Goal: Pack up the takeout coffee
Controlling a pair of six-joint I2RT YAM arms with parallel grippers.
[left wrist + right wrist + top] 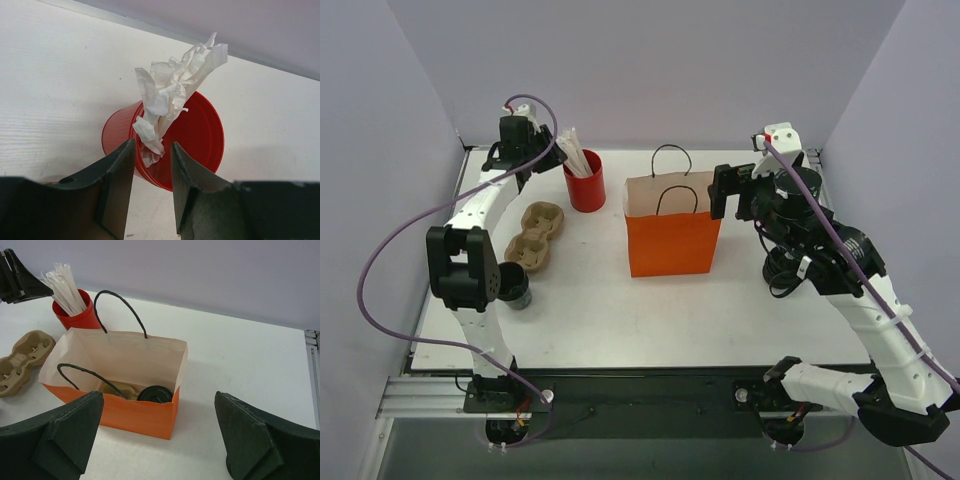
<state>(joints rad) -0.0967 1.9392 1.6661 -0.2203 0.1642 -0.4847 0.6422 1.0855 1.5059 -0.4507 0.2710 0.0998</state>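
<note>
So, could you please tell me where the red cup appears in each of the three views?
Top external: the red cup stands left of centre, left of the orange bag.
Left wrist: the red cup is in the middle of the picture.
Right wrist: the red cup is upper left, behind the orange bag.
Shared landmark: the white sticks standing in it, seen in all three.
</note>
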